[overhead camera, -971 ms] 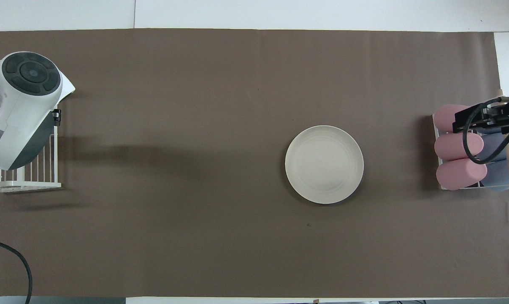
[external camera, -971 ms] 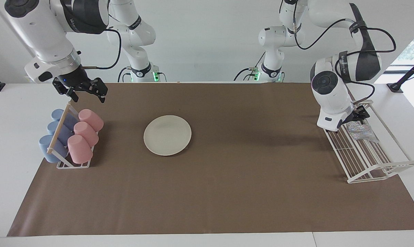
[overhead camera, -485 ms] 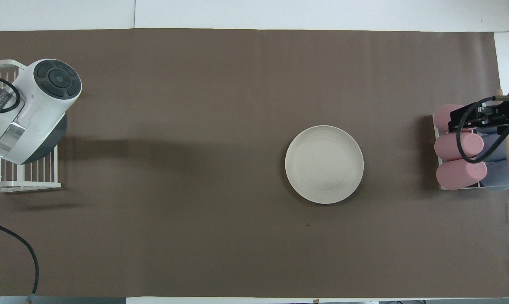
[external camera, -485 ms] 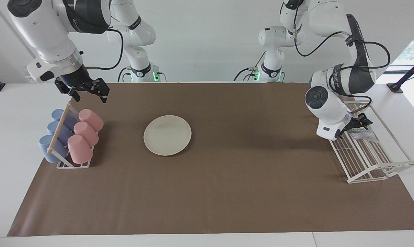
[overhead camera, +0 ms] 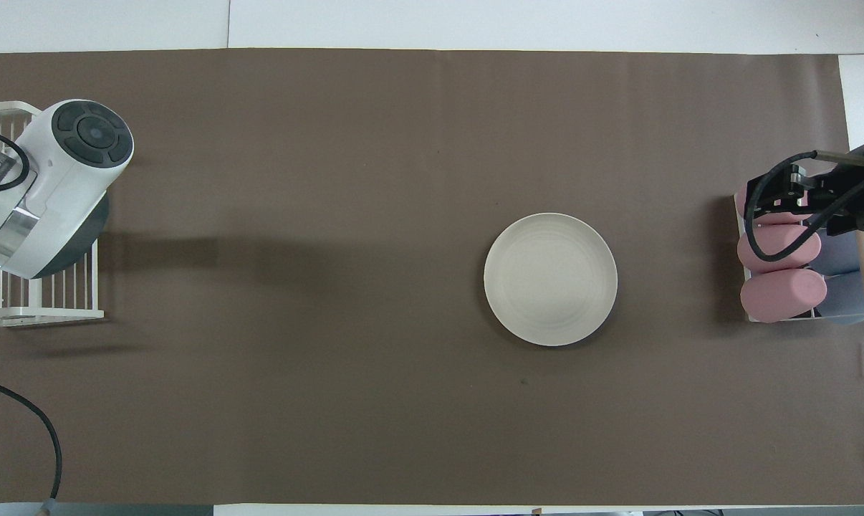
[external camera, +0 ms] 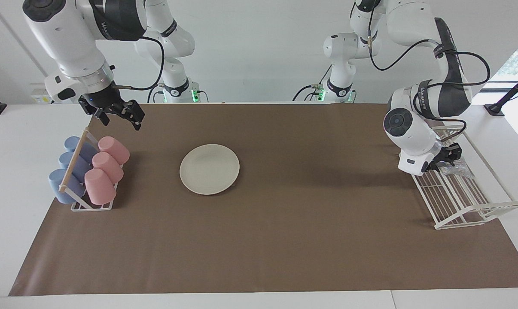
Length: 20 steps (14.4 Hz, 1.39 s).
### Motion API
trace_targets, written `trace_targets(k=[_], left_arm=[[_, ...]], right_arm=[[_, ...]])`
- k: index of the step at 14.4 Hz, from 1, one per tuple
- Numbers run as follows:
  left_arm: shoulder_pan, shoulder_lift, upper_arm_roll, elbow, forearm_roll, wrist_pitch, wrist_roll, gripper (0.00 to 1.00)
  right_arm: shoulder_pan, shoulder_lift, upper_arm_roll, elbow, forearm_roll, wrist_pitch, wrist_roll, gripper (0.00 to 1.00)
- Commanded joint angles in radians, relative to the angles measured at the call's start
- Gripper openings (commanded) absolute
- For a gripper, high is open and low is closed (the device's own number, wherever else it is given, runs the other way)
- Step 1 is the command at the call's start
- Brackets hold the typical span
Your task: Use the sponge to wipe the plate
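Open mat (external camera: 310, 223) around plate (external camera: 209, 168), seemingly.

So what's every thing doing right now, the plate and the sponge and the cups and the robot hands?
plate: flat on the brown mat, bare, nothing touching it.
sponge: lying in the wire rack, left gripper down at it.
pink cups: lying tipped in the cup rack.
blue cups: lying tipped beside the pink ones.
right gripper: open, holding nothing, in the air by the cup rack.

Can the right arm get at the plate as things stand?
Probably yes: the right pincer hangs open over the mat beside the cup rack, and bare mat lies between it and the plate.
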Motion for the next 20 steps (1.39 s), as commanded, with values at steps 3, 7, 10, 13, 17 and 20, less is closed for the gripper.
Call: trace_targets(k=[3,7,10,13,17,20], left_arm=[[0.008,-0.003,-0.002,-0.005,0.022,0.010,-0.046,0.00],[0.002,0.000,-0.002,0.012,0.019,0.001,-0.043,0.00],[-0.007,0.004,-0.009,0.098,-0.013,-0.066,-0.032,0.00],[-0.040,0.003,-0.011,0.161,-0.108,-0.135,-0.030,0.00],[-0.037,0.011,-0.009,0.311,-0.468,-0.210,-0.030,0.00],[-0.021,-0.015,0.004,0.327,-0.776,-0.215,-0.027,0.00]], right_arm=[[0.001,-0.026,0.043,-0.027,-0.003,0.003,0.218,1.00],[0.001,-0.030,0.095,-0.027,0.000,0.003,0.459,1.00],[-0.001,-0.035,0.128,-0.041,0.005,0.021,0.620,1.00],[0.001,-0.052,0.137,-0.078,0.069,0.066,0.739,1.00],[0.001,-0.053,0.167,-0.078,0.088,0.064,0.883,1.00],[-0.001,-0.055,0.241,-0.080,0.091,0.076,1.090,1.00]])
